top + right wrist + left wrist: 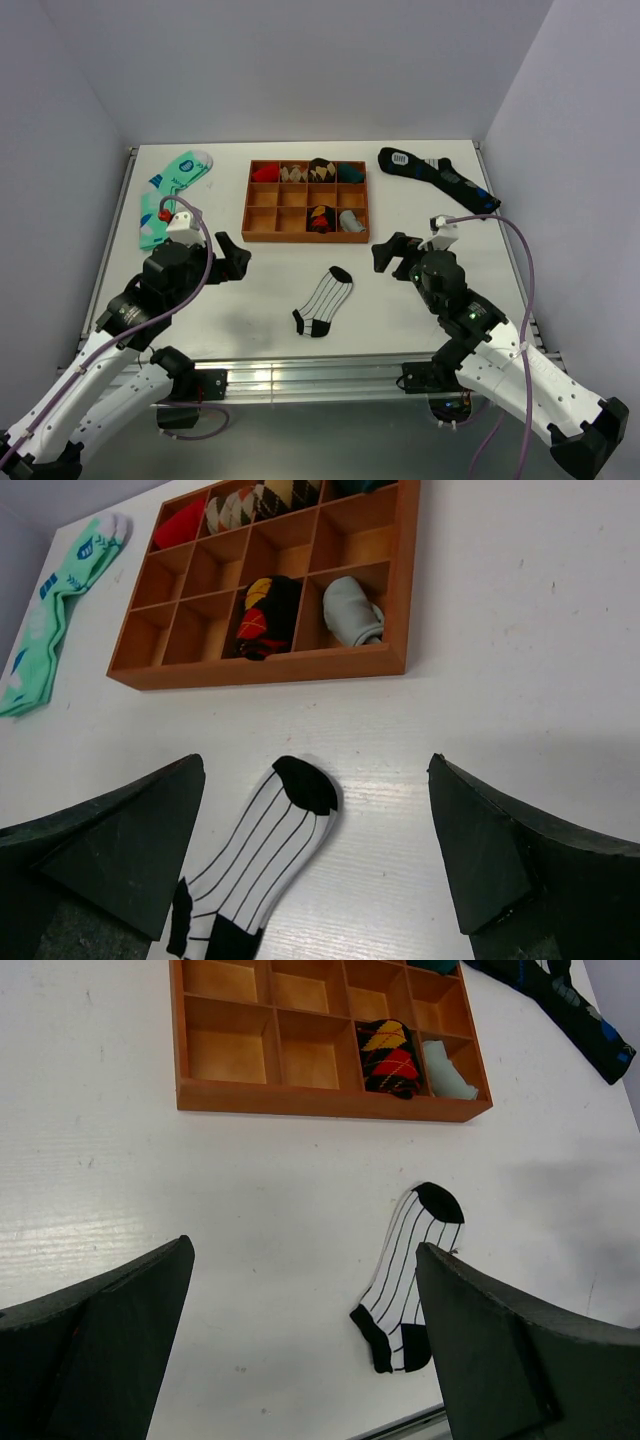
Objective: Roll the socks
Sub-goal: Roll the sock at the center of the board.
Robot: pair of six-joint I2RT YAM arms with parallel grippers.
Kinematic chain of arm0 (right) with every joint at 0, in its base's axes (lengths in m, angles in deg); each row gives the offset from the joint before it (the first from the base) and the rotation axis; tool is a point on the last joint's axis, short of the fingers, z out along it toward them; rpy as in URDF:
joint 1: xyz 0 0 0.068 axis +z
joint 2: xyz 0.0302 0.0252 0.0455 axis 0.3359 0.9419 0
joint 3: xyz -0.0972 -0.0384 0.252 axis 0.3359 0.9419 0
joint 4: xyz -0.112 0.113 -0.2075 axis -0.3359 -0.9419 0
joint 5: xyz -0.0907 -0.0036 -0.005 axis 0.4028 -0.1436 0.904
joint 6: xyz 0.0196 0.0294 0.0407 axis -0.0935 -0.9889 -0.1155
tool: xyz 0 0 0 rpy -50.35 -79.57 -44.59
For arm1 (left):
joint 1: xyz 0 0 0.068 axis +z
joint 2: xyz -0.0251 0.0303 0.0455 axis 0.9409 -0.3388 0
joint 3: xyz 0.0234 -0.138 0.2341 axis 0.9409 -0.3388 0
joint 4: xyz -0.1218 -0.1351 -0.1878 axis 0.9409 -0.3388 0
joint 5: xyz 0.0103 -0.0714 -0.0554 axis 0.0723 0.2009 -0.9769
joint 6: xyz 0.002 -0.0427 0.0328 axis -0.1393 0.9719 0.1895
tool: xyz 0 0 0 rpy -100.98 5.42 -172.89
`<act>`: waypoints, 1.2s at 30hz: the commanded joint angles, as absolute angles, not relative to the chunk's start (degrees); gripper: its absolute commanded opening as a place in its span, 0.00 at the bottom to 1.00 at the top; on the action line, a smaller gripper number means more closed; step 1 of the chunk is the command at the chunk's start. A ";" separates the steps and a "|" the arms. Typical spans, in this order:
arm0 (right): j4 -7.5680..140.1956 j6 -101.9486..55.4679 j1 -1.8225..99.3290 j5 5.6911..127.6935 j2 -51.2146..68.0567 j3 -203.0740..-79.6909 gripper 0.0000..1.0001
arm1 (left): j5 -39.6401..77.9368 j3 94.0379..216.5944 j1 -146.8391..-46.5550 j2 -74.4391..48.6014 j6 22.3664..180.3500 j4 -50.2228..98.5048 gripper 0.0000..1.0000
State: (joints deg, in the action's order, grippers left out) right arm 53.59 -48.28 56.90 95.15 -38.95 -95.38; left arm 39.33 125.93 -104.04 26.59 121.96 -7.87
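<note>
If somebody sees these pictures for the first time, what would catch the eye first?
A white sock with black stripes lies flat near the front edge of the table, between the open left gripper and the open right gripper. Behind it stands a wooden tray, some compartments holding rolled socks. A mint green sock lies far left, a long black sock far right.

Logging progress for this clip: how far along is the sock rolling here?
Done: nothing on the striped sock; it lies flat and unrolled, though the wooden tray holds a few rolled socks. In hand: nothing; the left gripper and right gripper hover open on either side of it. Left: grasping and rolling, so the whole job.
</note>
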 commanded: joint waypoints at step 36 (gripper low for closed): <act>54.52 -52.90 95.90 111.60 5.46 -111.00 0.49 | 39.19 128.41 -104.21 25.93 121.24 -7.58 0.99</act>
State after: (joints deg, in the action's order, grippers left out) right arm 54.09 -51.01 92.57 104.86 2.50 -107.18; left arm 39.31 125.93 -104.04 26.22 121.96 -8.03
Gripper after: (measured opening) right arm 0.500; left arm 0.994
